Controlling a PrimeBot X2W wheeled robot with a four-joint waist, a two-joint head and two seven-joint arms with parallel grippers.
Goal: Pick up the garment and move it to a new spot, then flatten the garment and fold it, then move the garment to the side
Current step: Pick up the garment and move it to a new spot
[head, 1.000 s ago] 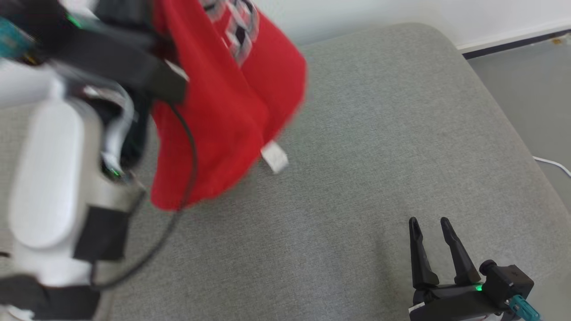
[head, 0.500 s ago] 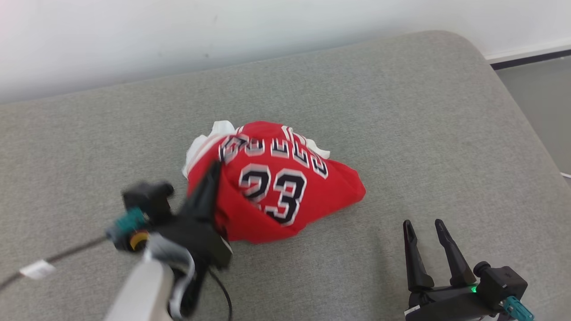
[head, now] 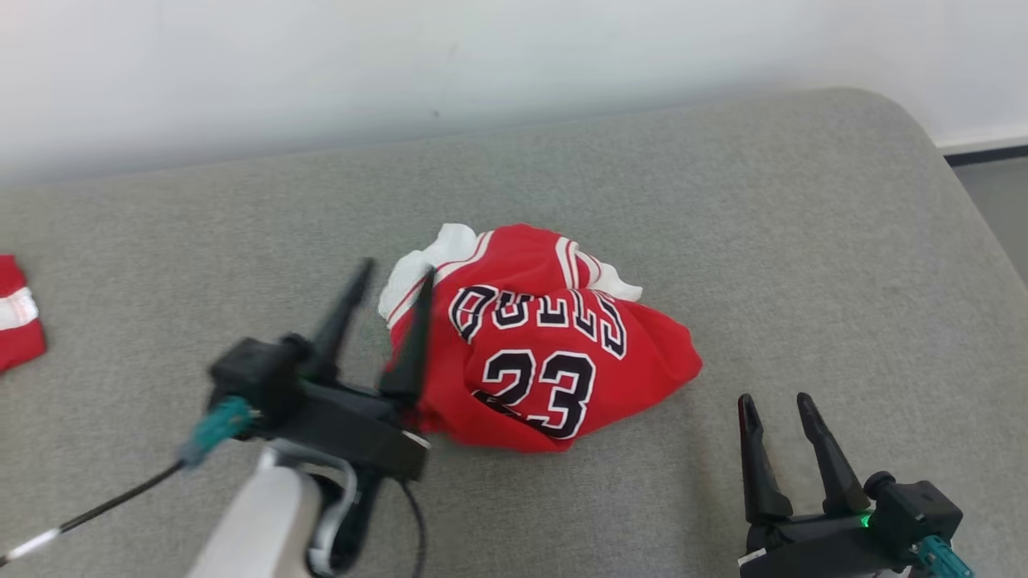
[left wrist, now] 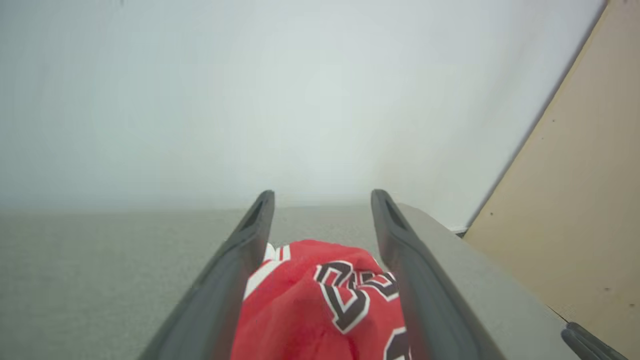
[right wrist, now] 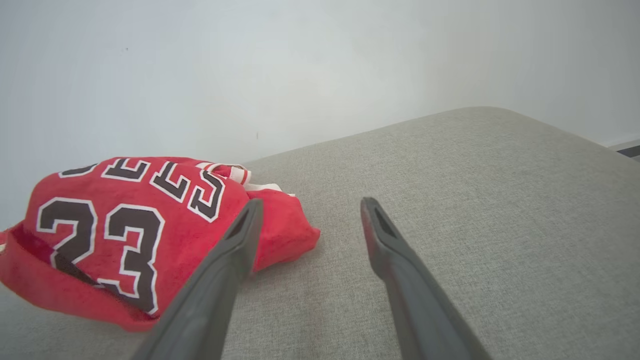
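The garment (head: pixel 546 345) is a red jersey with white trim and a black "23", lying in a crumpled heap on the grey cushion (head: pixel 763 225). My left gripper (head: pixel 397 271) is open just left of the heap, and its right finger overlaps the jersey's left edge. In the left wrist view the garment (left wrist: pixel 310 310) lies low between the spread fingers of the left gripper (left wrist: pixel 324 195), which grip nothing. My right gripper (head: pixel 775 401) stands open and empty to the heap's lower right. In the right wrist view the garment (right wrist: pixel 125 225) lies left of the right gripper (right wrist: pixel 311 201).
Another red and white cloth (head: pixel 16 313) lies at the cushion's far left edge. A white wall (head: pixel 482 56) runs behind the cushion. The cushion's rounded right edge drops to grey floor (head: pixel 1000 209). A tan panel (left wrist: pixel 575 200) stands to the right.
My left gripper held the garment up in the air, then brought it down onto the cushion and opened, leaving it in a heap. The head camera shifted. My right gripper moved slightly.
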